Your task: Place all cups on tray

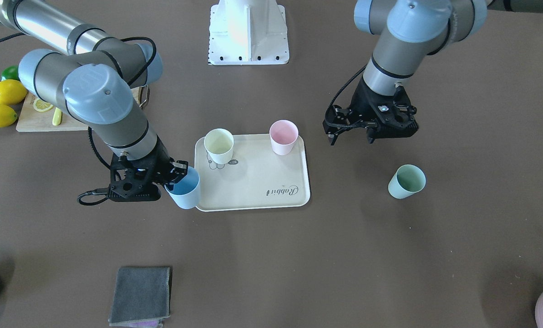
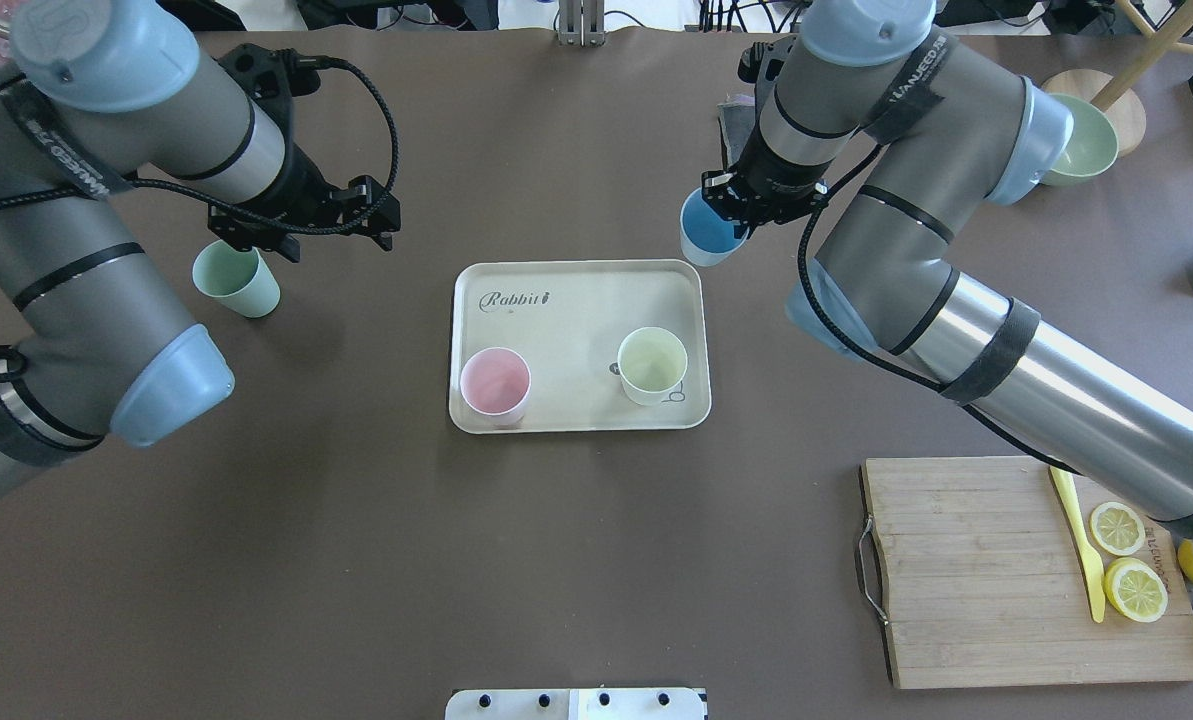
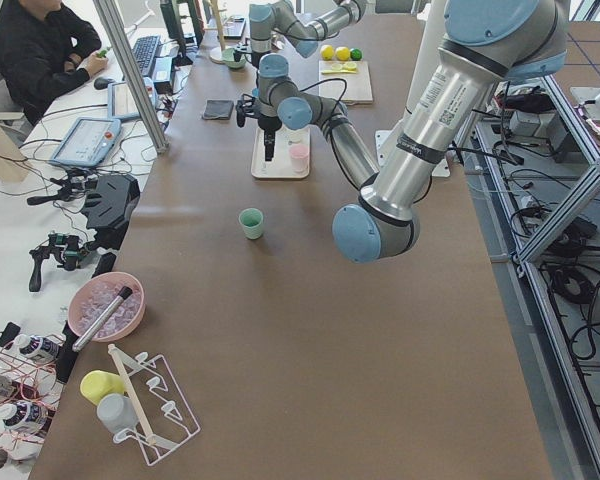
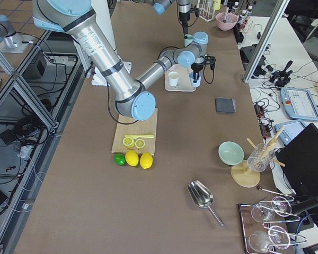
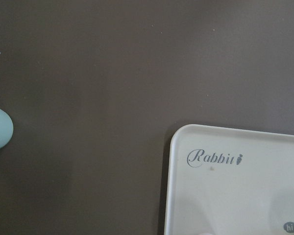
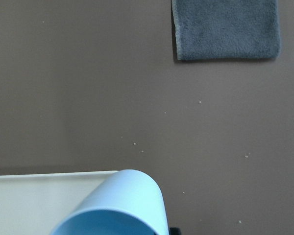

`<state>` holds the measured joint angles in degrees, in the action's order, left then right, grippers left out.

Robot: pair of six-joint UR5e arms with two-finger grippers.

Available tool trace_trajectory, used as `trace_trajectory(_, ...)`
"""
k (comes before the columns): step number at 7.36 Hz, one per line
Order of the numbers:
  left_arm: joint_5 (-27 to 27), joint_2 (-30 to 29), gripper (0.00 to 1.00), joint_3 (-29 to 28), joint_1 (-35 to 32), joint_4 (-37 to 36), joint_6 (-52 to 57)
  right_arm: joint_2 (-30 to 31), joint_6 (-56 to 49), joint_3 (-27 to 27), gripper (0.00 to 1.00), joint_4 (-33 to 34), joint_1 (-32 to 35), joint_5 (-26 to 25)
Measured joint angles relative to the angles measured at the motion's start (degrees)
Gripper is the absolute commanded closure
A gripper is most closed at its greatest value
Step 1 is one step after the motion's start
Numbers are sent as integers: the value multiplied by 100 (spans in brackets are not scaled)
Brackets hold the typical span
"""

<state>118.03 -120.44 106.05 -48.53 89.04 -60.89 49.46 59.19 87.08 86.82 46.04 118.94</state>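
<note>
Pinched at the rim by the right gripper [image 1: 179, 174], fingers closed on its wall: light blue matte tapered cup [image 1: 185, 189], at the 1 o'clock corner of the cream rectangular tray [image 2: 576, 320] as seen from overhead; hard to tell whether touching tray rim or brown table [image 2: 576, 550]; grip half hidden under the wrist; cup cut off by the bottom edge of the right wrist view. Upright on the tray: pink matte cup [image 2: 496, 385] in the 7 o'clock corner; pale yellow matte cup [image 2: 652, 365] toward 4 o'clock, covering most of the rabbit drawing. Well off the tray toward 9 o'clock: mint green matte cup [image 2: 238, 282], upright on the table; only a sliver at the left wrist view's edge. Near it, toward its 1 o'clock, not touching: left gripper [image 1: 351, 138], fingers spread wide, holding nothing. Grey folded cloth [image 6: 225, 29] clipped at the right wrist view's top.
</note>
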Motion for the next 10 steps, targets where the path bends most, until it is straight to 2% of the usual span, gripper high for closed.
trace_trajectory(3,253,329,2,-311,-726,6,1427,-64,604,-79,100,-314,-430,-322)
trace_trajectory(6,299,624,2,-582,-1025,77,2184,-91,706,-395,100,-702,-625,-571)
trace_trajectory(7,295,643,2,-670,-1049,99,2275,-93,722,-465,62,-804,-635,-585)
trace_trajectory(8,288,645,2,-765,-1051,121,2314,-94,732,-493,1,-846,-637,-589)
trace_trajectory(10,270,652,2,-1185,-1031,581,2309,-114,897,-495,0,-864,-630,-582)
